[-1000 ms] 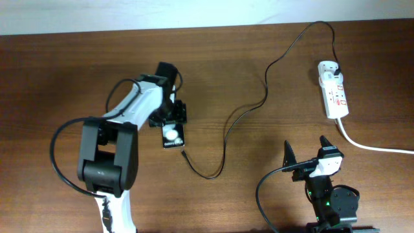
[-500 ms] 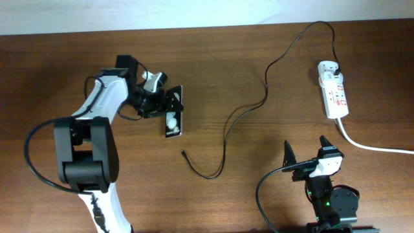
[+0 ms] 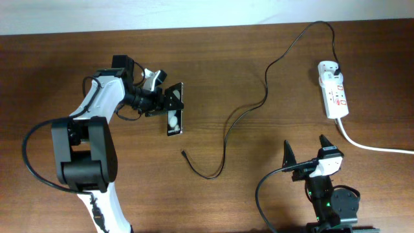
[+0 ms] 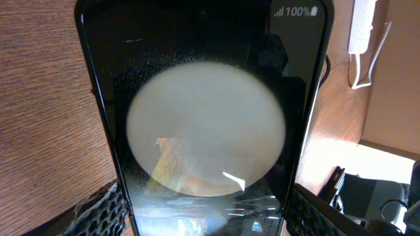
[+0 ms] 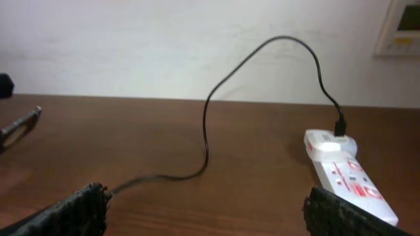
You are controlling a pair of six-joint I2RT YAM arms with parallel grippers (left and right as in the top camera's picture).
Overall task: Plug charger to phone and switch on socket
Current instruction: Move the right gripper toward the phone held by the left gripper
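Pinching the phone (image 3: 174, 123) w/ my left hand (image 3: 169, 100), one finger on each long edge around the middle of its length. In the wrist cam the phone (image 4: 207, 131) fills nearly the whole view: black glass, a big pale round reflection in the middle, "100%" & signal bars in small white at the far end. My fingers (image 4: 98, 213) show at the bottom corners, either side of it. From overhead the phone is left of centre over the desk (image 3: 65, 65), long axis running roughly far-to-near. It looks tipped, but I can't tell whether its near end touches the wood.

The charger (image 3: 224, 145) is a thin black cable. It runs from the white adapter (image 3: 328, 66) at the far end of the socket (image 3: 334, 94), loops up toward the desk's far edge, then snakes down across the middle. Its plug tip (image 3: 184, 153) lies on the wood just beyond the phone's near end, near but not touching.

The socket is far right, well apart from the phone, w/ red marks on top & a thick white cord (image 3: 369, 145) leaving its near end toward the right edge.

My right hand (image 3: 305, 142) is at the near edge, right side, spread wide, holding nothing. Its cam looks across the desk at the socket (image 5: 348, 180) on the right & the charger (image 5: 206, 131) arching up from the adapter (image 5: 326, 145).
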